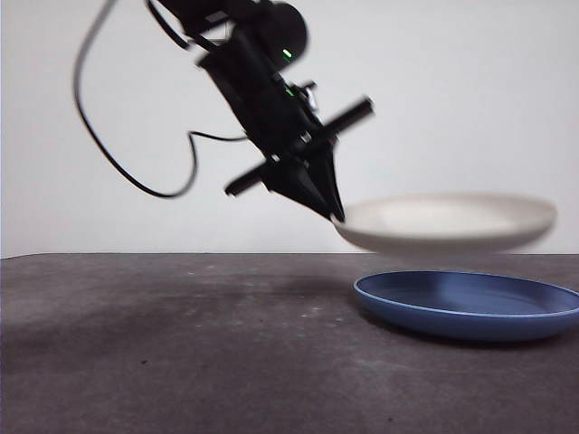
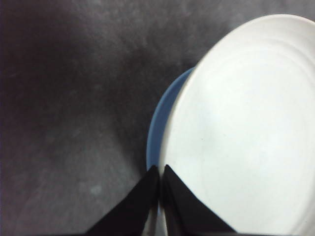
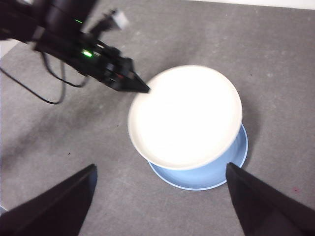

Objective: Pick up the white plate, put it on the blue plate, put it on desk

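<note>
While the left gripper (image 1: 336, 215) holds the white plate (image 1: 445, 221) by its left rim, jaws pinched together on the edge, the plate hangs in the air above the blue plate (image 1: 470, 304) and clear of it. From the front, the white plate sits roughly level, with a gap of open background between its underside and the blue plate's rim. That blue plate lies flat on the dark grey tabletop (image 1: 181, 353), towards the right side. From the left wrist, the jaws meet at the cream rim (image 2: 162, 196), and a blue crescent (image 2: 162, 123) shows beside it. Seen from the right wrist, the white plate (image 3: 186, 116) covers most of the blue one (image 3: 216, 172), offset to one side. The right gripper (image 3: 157, 196) waits well above, its jaws wide apart, holding nothing
</note>
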### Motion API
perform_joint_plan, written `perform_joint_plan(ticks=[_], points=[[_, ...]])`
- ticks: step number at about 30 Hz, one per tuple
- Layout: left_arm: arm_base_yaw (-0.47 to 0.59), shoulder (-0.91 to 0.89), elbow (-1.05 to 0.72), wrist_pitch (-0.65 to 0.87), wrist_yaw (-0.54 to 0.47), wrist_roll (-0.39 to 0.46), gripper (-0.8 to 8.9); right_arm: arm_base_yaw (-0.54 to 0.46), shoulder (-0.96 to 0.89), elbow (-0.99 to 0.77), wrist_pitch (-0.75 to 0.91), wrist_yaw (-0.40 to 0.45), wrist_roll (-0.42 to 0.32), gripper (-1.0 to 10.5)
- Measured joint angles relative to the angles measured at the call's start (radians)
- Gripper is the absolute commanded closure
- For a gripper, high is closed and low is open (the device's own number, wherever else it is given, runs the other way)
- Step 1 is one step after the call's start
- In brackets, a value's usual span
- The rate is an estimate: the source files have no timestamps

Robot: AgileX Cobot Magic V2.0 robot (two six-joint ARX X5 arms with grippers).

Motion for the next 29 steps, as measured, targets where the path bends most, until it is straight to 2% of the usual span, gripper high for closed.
perform_joint_plan(ticks=[6,12,14,16,17,24,29], points=[[-0.035,0.107,0.093,-0.066,-0.052,0.005,8.04,0.0,0.0,0.001,-0.029,0.003,0.0,5.3],[-0.048,0.139,0.117,-0.077,-0.072,0.026,8.01,0.0,0.0,0.001,-0.034,0.003,0.0,5.3],[-0.05,0.139,0.117,-0.083,-0.072,0.03,6.96,0.0,0.0,0.001,-0.034,0.003,0.0,5.3],[-0.058,0.139,0.117,-0.08,-0.072,0.037,5.51,0.0,0.0,0.001,-0.034,0.003,0.0,5.3],[-0.061,0.139,0.118,-0.078,-0.072,0.039,5.17,0.0,0.0,0.001,-0.034,0.003,0.0,5.3],[-0.068,0.127,0.118,-0.082,-0.071,0.053,5.01,0.0,0.0,0.001,-0.038,0.003,-0.001,5.3],[-0.042,-0.068,0.119,-0.099,-0.072,0.111,5.01,0.0,0.0,0.001,-0.039,0.056,-0.001,5.3]])
